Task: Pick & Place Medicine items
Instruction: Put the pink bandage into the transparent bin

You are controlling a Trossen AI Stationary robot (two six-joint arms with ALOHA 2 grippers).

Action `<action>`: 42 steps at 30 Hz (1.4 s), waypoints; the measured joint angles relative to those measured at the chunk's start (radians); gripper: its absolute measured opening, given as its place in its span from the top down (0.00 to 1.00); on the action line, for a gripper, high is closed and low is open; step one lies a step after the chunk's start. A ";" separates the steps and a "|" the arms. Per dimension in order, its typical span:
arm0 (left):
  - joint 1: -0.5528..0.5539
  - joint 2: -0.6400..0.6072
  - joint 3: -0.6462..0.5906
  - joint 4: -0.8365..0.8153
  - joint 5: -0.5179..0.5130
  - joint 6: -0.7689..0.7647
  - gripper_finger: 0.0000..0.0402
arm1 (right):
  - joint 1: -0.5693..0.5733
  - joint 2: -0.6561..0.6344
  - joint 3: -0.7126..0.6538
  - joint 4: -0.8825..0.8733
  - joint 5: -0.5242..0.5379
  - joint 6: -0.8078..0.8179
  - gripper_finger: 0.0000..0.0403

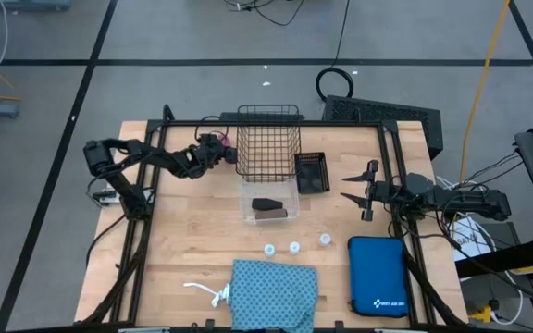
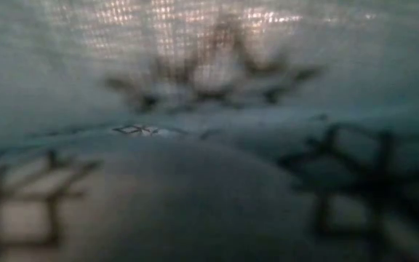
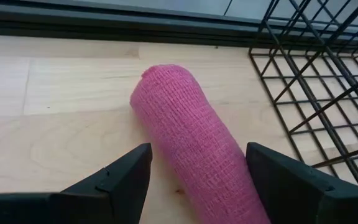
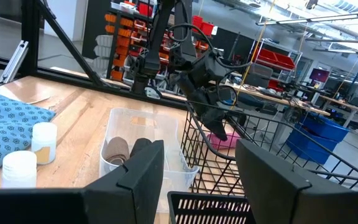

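Note:
A pink roll (image 3: pixel 185 124) lies on its side on the wooden table, just left of the tall wire basket (image 1: pixel 268 143). My left gripper (image 3: pixel 197 155) is open and low over the roll's near end, one finger on each side of it; no touch shows. A brown roll (image 1: pixel 268 205) lies in a clear tray (image 1: pixel 248 215). Three white-capped vials (image 1: pixel 294 247) stand in a row in front of the tray. The teal cloth (image 1: pixel 274 294) with its white string (image 1: pixel 206 294) lies at the near edge. My right gripper (image 1: pixel 354 190) waits open at the right.
A small black basket (image 1: pixel 312 172) stands right of the wire basket. A blue zip case (image 1: pixel 378 275) lies at the near right. The teal cloth (image 2: pixel 209 131) fills the low view. The table frame's black rail (image 3: pixel 104 22) runs behind the pink roll.

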State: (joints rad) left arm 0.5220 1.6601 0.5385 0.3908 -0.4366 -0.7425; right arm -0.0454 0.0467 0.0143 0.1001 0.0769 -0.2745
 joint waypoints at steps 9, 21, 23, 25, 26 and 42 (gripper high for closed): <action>0.019 -0.010 0.002 -0.093 0.018 0.052 0.33 | 0.000 0.000 0.000 0.000 0.000 0.000 0.52; 0.040 -0.179 0.001 -0.463 0.341 0.167 0.33 | 0.000 0.000 0.000 0.000 0.000 0.000 0.52; 0.040 -0.243 -0.002 -0.566 0.344 0.173 0.33 | 0.000 0.000 0.000 0.000 0.000 0.000 0.53; 0.040 -0.310 -0.004 -0.666 0.343 0.192 0.33 | 0.000 0.000 0.000 0.000 0.000 0.000 0.53; 0.040 -0.346 -0.005 -0.712 0.342 0.199 0.33 | 0.000 0.000 0.000 0.000 0.000 0.000 0.53; 0.039 -0.555 -0.006 -0.919 0.323 0.169 0.33 | 0.000 0.000 0.000 0.000 0.000 0.000 0.52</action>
State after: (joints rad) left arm 0.5606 1.1056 0.5328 -0.5281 -0.1138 -0.5736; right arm -0.0456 0.0467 0.0143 0.1001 0.0769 -0.2745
